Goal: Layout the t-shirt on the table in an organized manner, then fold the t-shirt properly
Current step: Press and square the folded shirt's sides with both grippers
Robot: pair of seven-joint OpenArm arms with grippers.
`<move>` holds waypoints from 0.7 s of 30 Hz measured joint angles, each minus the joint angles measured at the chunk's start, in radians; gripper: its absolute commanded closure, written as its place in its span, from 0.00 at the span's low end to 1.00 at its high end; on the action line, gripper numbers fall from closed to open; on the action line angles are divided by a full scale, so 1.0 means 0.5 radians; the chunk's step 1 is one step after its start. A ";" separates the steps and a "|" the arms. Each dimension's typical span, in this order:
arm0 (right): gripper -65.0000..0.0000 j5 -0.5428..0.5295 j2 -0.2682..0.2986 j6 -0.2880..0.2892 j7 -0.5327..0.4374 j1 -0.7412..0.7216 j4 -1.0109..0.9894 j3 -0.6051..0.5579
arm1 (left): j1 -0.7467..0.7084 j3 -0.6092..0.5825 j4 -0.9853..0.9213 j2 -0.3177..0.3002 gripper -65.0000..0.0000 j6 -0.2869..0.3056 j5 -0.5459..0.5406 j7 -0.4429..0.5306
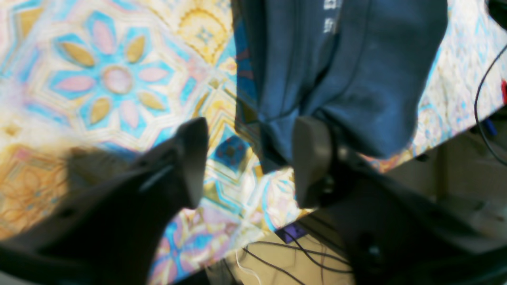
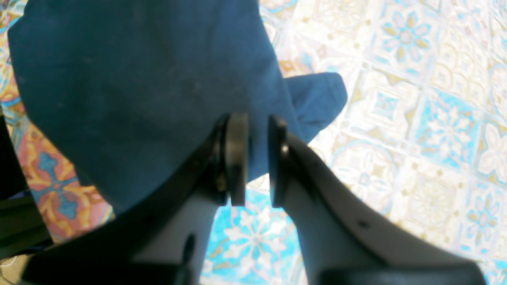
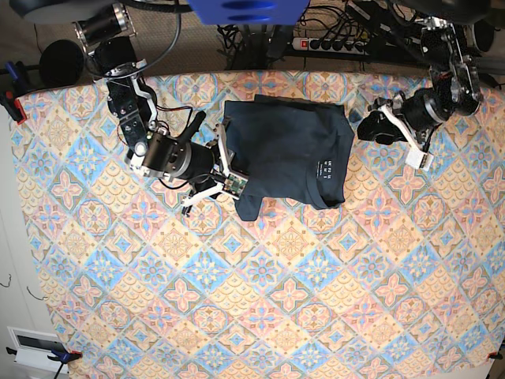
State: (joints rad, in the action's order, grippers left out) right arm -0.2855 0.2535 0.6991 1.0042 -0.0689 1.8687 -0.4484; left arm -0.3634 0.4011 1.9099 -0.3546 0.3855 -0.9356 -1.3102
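The right gripper (image 3: 229,175) hovers above the t-shirt (image 3: 288,146) at its left edge, jaws narrow and empty; the shirt lies folded on the table (image 3: 252,316), far side; the left gripper (image 3: 364,126) stands parted just off its right edge.

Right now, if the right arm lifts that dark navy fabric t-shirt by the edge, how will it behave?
The dark navy fabric t-shirt is probably floppy: it drapes in soft folds. It likely sags and unfolds if raised. It seems light, and may drag on the patterned tablecloth.
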 measured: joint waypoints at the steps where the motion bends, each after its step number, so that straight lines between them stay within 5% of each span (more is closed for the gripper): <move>1: 0.87 -0.002 -0.005 0.000 -0.006 -0.005 -0.024 0.000 | -0.026 -0.014 0.096 0.028 0.69 0.010 -0.011 0.005; 6: 0.94 0.018 -0.003 0.006 0.009 -0.129 -0.272 -0.004 | -0.116 -0.180 0.224 0.181 1.00 0.021 -0.040 -0.013; 16: 1.00 0.015 -0.043 0.003 -0.021 -0.460 -0.597 0.014 | -0.143 -0.316 0.237 0.319 1.00 0.008 0.031 0.003; 21: 1.00 0.015 -0.224 0.010 -0.172 -0.518 -0.864 -0.007 | -0.087 -0.368 0.200 0.478 1.00 0.008 0.462 0.085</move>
State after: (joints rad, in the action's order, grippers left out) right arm -0.2779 0.1413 0.7040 0.9184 -0.3279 1.4368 -0.4519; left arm -0.4068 0.2173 2.0098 -0.1154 0.3897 -0.7048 -1.2678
